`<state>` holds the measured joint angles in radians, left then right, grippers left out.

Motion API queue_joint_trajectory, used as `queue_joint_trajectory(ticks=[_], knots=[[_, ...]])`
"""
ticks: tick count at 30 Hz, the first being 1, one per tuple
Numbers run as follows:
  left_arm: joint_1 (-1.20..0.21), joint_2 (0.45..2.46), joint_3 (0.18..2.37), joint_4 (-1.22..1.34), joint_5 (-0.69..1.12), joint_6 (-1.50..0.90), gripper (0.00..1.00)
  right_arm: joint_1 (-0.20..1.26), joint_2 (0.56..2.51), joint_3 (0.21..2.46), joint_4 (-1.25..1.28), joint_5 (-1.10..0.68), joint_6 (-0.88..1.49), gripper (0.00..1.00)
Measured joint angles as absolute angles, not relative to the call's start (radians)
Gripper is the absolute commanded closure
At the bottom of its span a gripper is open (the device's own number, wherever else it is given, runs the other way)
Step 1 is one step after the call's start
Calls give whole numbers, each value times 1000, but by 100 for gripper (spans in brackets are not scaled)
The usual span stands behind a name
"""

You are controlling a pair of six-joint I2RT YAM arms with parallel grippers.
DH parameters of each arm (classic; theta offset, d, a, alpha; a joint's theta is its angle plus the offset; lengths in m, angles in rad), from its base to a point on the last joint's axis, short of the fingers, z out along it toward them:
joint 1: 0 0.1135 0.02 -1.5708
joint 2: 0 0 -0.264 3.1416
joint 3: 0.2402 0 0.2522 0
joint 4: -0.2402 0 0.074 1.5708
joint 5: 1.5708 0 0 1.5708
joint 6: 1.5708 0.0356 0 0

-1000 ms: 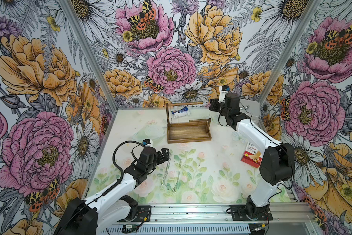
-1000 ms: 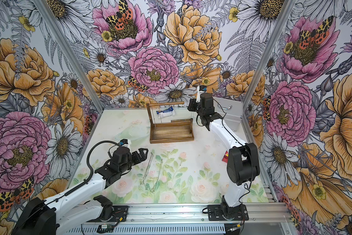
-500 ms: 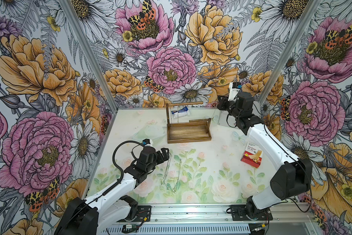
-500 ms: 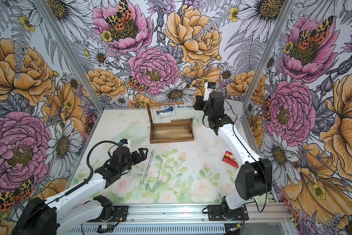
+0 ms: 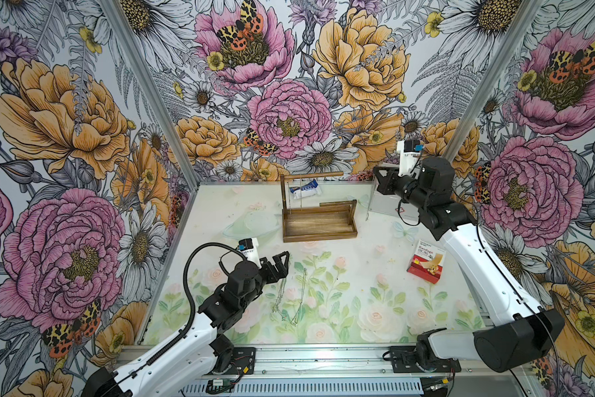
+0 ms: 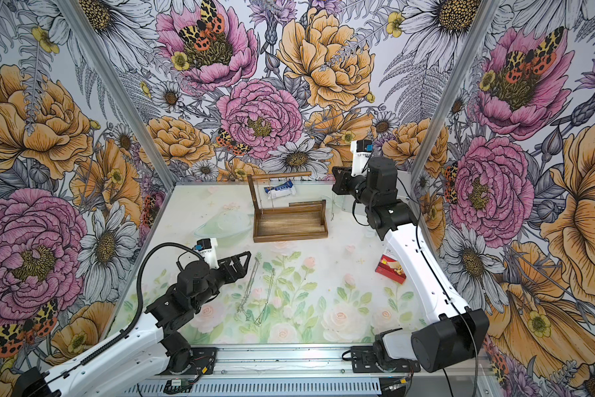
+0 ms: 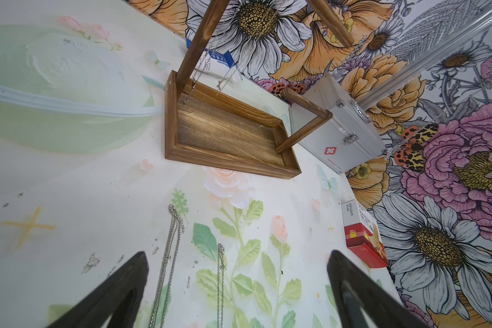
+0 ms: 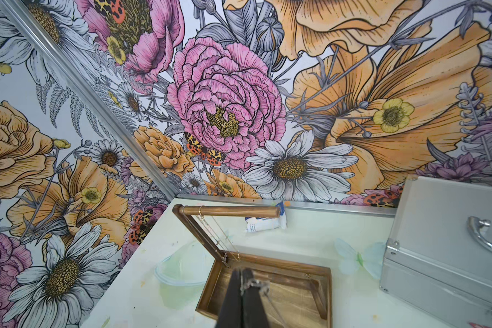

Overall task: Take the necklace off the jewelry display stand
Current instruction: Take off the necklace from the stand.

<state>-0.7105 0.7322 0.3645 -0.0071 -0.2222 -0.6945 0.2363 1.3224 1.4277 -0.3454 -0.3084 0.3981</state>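
The right gripper (image 8: 242, 274) is pressed together on a thin necklace (image 8: 254, 283). It dangles clear of the jewelry display stand (image 5: 318, 225), just off the stand's right end by the bench's far edge, near the silver case (image 7: 341, 125). Other chains (image 7: 201, 66) hang from the stand's rod. The left gripper (image 7: 237, 255) hovers, spread wide, over two loose necklaces (image 7: 172, 241) lying toward the bench's front left.

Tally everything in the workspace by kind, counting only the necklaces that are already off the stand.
jewelry display stand: 1
necklaces off the stand: 3, two on the table at and, one in the right gripper
silver case: 1
bandage box: 1
white packet: 1
Total: 7
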Motion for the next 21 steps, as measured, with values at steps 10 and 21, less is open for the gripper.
queue_joint_trajectory(ticks=[10, 21], knots=[[-876, 762, 370, 121, -259, -572, 1, 279, 1157, 1391, -498, -435, 384, 100], [-885, 965, 495, 314, 11, -480, 1, 358, 1062, 1318, -606, -544, 379, 100]])
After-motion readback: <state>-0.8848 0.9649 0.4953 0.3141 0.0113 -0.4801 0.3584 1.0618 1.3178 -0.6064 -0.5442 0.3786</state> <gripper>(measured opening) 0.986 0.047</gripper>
